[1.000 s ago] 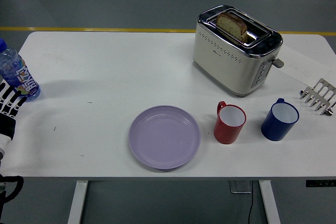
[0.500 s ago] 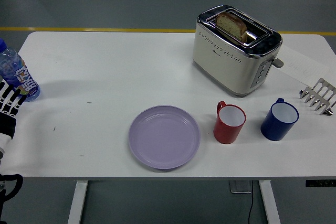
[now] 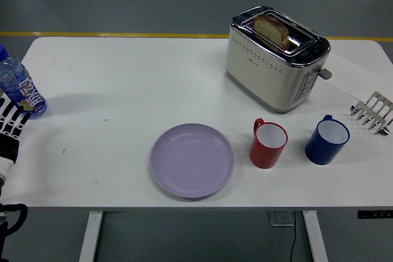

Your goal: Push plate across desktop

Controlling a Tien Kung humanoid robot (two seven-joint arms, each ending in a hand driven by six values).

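The plate was a round, smooth, pale lilac dish with a shallow raised rim, lying flat and bare near the table's near edge, a little left of its middle. Nothing touched it. Just to its right stood a glossy red mug, white inside, its handle turned toward the far left; further right along the near edge stood a dark blue mug, also white inside. Behind the mugs, toward the far right corner, sat a cream and chrome toaster with rows of small vent holes along its side, a small dark mark too small to read, and a slice of browned bread standing in one slot. A small metal rack sat at the right edge, on a sheet of paper with faint unreadable print. At the left edge stood a clear blue bottle with a colourful label, lettering not legible. The left hand showed beside the bottle at that edge, well apart from the plate; whether its fingers were wide or curled could not be told
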